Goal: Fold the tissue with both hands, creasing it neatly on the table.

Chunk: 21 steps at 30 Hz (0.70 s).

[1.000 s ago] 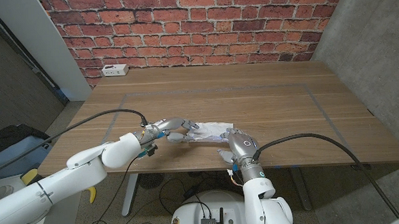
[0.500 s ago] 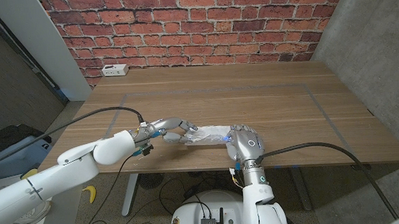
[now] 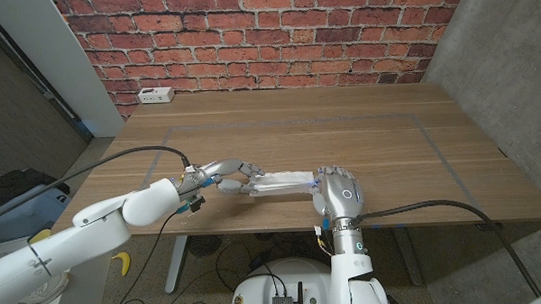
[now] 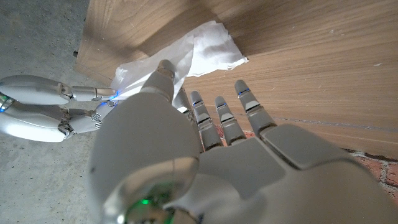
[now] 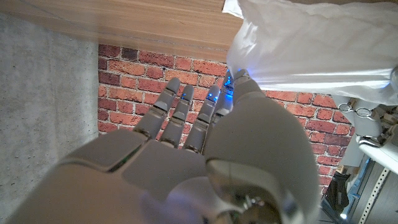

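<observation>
The white tissue (image 3: 285, 181) is held up as a long narrow strip near the table's front edge. My left hand (image 3: 234, 179) is at its left end, fingertips touching the paper. In the left wrist view the thumb (image 4: 164, 70) lies against the crumpled tissue (image 4: 208, 46) while the other fingers stay straight and apart. My right hand (image 3: 338, 191) stands at the strip's right end, back toward the camera, fingers extended. The right wrist view shows its thumb (image 5: 241, 79) at the edge of the tissue (image 5: 311, 43). Only my left hand grips the paper.
A taped rectangle (image 3: 287, 122) marks the wooden table (image 3: 387, 139). A white power strip (image 3: 155, 95) sits at the back left corner before the brick wall. The table's front edge runs just behind both wrists.
My right hand has risen a little at the tissue's right end and is closing. The tissue is still a long strip between my hands. My left hand has shifted slightly left.
</observation>
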{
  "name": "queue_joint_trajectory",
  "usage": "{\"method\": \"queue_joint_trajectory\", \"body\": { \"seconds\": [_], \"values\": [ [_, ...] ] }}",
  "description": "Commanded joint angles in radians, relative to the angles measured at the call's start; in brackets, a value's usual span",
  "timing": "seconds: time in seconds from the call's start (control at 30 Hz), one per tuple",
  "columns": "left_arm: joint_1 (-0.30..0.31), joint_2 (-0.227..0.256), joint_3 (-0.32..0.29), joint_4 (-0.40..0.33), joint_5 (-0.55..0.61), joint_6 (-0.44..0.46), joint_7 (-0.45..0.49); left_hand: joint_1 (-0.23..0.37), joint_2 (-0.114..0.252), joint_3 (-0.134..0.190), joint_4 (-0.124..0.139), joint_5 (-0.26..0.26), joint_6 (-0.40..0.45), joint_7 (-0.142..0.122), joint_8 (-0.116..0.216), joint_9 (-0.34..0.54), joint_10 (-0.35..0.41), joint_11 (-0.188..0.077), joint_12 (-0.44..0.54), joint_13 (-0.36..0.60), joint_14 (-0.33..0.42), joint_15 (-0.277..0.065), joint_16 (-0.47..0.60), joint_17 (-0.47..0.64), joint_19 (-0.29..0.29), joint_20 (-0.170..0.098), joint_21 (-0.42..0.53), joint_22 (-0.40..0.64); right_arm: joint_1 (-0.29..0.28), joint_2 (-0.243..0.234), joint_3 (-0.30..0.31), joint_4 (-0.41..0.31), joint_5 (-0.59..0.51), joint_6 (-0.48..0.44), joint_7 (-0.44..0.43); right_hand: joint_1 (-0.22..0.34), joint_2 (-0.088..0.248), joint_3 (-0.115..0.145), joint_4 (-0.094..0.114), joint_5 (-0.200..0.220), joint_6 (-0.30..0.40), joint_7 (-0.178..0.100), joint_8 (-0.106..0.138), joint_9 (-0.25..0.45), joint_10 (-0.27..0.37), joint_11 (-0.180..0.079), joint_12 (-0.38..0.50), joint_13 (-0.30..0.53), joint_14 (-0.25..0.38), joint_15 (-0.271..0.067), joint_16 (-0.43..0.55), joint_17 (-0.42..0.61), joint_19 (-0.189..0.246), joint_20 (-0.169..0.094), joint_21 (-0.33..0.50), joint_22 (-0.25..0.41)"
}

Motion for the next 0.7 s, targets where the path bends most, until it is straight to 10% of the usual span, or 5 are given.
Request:
{"method": "queue_joint_trajectory", "body": {
  "seconds": [0.03,0.7],
  "values": [
    [0.038,-0.02,-0.028,0.0,0.017,0.014,0.072,-0.007,0.001,0.008,0.006,0.003,0.086,0.1,-0.006,0.047,0.012,0.001,0.006,0.004,0.018,-0.017,0.006,0.001,0.014,-0.002,0.009,0.004,0.063,-0.005,-0.007,0.039,0.067,0.051,-0.078,0.022,0.007,0.016,0.001,-0.006,0.005,0.014,0.01,0.011,0.006,0.014,0.005,0.005,0.008,-0.176,0.002,0.003,0.008,-0.003,0.01,0.002],
    [-0.073,-0.059,0.013,0.049,0.072,0.045,0.031,-0.017,0.012,0.019,0.012,0.008,0.065,0.098,-0.012,0.068,0.019,0.004,0.004,0.006,0.051,-0.006,0.009,0.003,0.04,-0.011,0.03,0.009,0.236,0.001,-0.057,0.13,0.054,0.041,0.027,0.025,-0.003,0.032,0.011,-0.016,0.001,0.013,0.023,0.031,0.008,0.006,0.002,0.011,0.007,-0.172,-0.003,0.008,0.004,-0.001,0.01,0.002]
  ]
}}
